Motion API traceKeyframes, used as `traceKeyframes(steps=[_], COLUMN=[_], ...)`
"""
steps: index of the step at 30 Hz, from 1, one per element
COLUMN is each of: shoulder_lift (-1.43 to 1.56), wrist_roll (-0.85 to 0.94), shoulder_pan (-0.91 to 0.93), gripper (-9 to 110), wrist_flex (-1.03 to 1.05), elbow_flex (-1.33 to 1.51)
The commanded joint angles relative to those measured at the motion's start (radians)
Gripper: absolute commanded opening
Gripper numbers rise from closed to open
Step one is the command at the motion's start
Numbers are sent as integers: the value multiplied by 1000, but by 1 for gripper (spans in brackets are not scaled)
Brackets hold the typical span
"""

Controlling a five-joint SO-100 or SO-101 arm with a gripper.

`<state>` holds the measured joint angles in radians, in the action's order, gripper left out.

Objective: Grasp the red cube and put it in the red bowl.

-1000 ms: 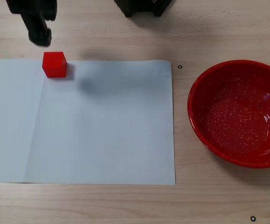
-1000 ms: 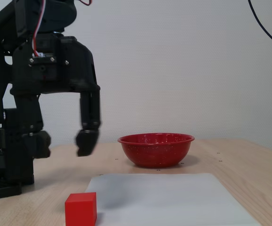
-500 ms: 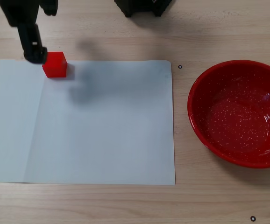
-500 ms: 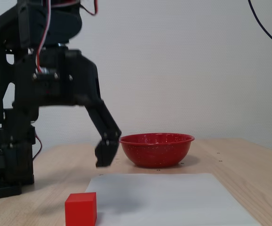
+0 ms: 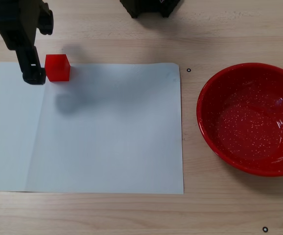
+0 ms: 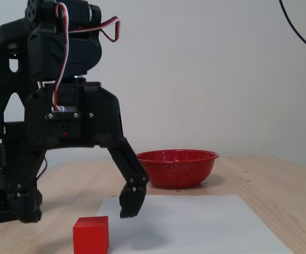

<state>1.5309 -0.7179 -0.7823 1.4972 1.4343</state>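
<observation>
The red cube (image 5: 57, 67) sits at the far left corner of a white paper sheet (image 5: 107, 132), not held. In the side fixed view, the cube (image 6: 91, 235) lies low in front, between the two spread fingers as seen from there. My black gripper (image 6: 79, 207) is open and hangs just above the table behind the cube. From above, one finger (image 5: 34, 73) shows close to the cube's left side, apart from it. The red bowl (image 5: 220, 147) stands empty at the right; in the side view the bowl (image 6: 176, 168) is far behind.
The arm's black base (image 5: 149, 6) stands at the top edge of the wooden table. Small black ring marks (image 5: 188, 70) dot the wood near the bowl. The paper sheet lies between cube and bowl with nothing else on it.
The arm has come down and forward toward the cube. In the view from above, the finger slid from above the cube to its left side; from the side, the jaws now straddle it.
</observation>
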Motion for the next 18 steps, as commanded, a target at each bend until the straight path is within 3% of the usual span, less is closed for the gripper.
traceKeyframes(steps=[1,18], shoulder_lift=[41,55], wrist_roll=[-3,18], shoulder_pan=[-3,29], gripper=[60,60], wrist_flex=[-17,-57], elbow_flex=[-26,54])
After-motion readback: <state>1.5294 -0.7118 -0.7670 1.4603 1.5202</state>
